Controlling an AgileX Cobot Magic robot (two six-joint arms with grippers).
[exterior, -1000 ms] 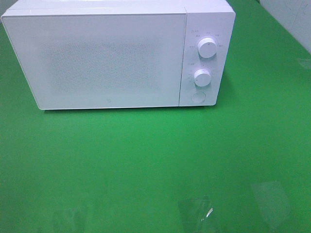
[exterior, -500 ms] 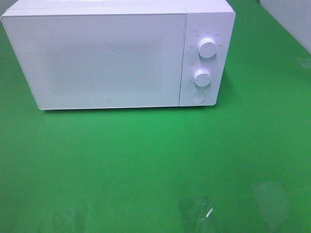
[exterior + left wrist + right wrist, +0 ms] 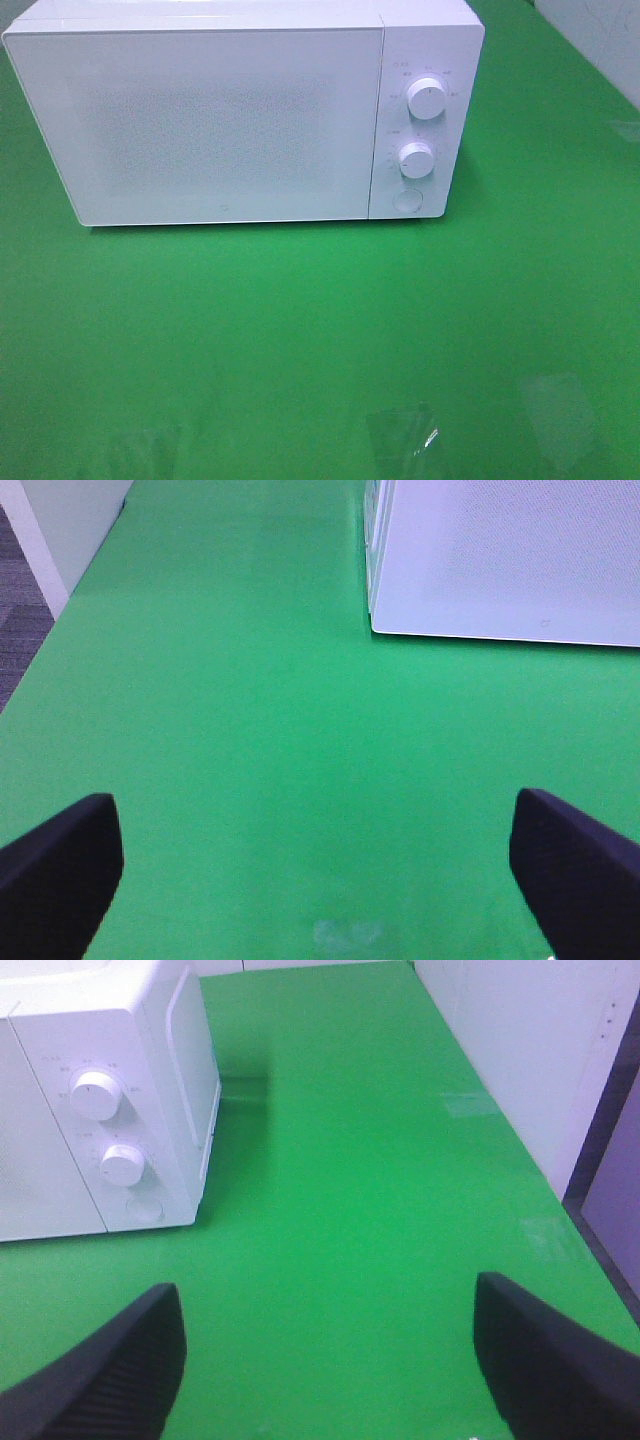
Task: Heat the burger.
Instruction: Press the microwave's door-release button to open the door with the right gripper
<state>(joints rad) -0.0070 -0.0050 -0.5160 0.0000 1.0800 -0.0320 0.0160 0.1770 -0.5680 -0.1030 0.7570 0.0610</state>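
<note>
Finding a white microwave (image 3: pixel 240 115) sitting along the far edge of the green surface (image 3: pixel 300 330), with its door (image 3: pixel 210 125) shut flush. Noting the controls at its right end: upper dial (image 3: pixel 427 99), lower dial (image 3: pixel 416 159) and round button (image 3: pixel 406 200) beneath. Seeing no burger in any view; unable to tell whether sitting behind the frosted door or somewhere off the surface.

Observing the left tool (image 3: pixel 318 870) hanging over the left side of the surface, short of the microwave's left corner, spread fully wide and gripping nothing. Observing the right tool (image 3: pixel 330 1360) hanging toward the right edge, facing the control end, likewise wide apart and empty.

Judging the step in hand to be working the controls, assuming the burger already inside; otherwise pressing the round button, probably the door release. Recommending the right tool, being nearer the panel. Advising narrowing the opening before approach, squaring up to the dial face, closing evenly on the knob rim, and turning slowly without shoving the microwave back. Advising keeping the left tool clear of the door's swing.
</note>
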